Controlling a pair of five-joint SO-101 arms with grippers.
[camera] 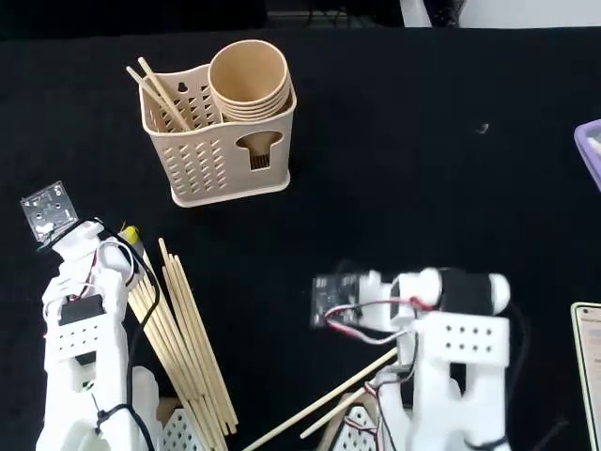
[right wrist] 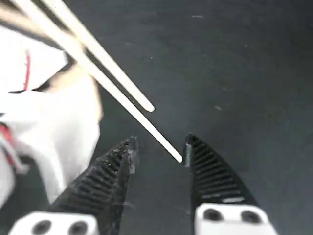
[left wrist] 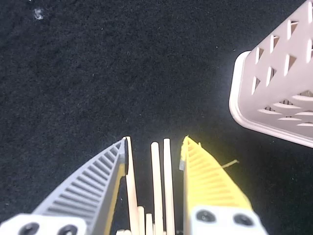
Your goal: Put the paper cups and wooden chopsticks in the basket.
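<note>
Wooden chopsticks (camera: 186,338) bundled, long axis pointing toward basket (camera: 221,167), left end effector (left wrist: 155,142) open astride them, right end effector (right wrist: 160,142) open

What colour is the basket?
Beige, with rows of small slots; the basket shows best in the high view.
</note>
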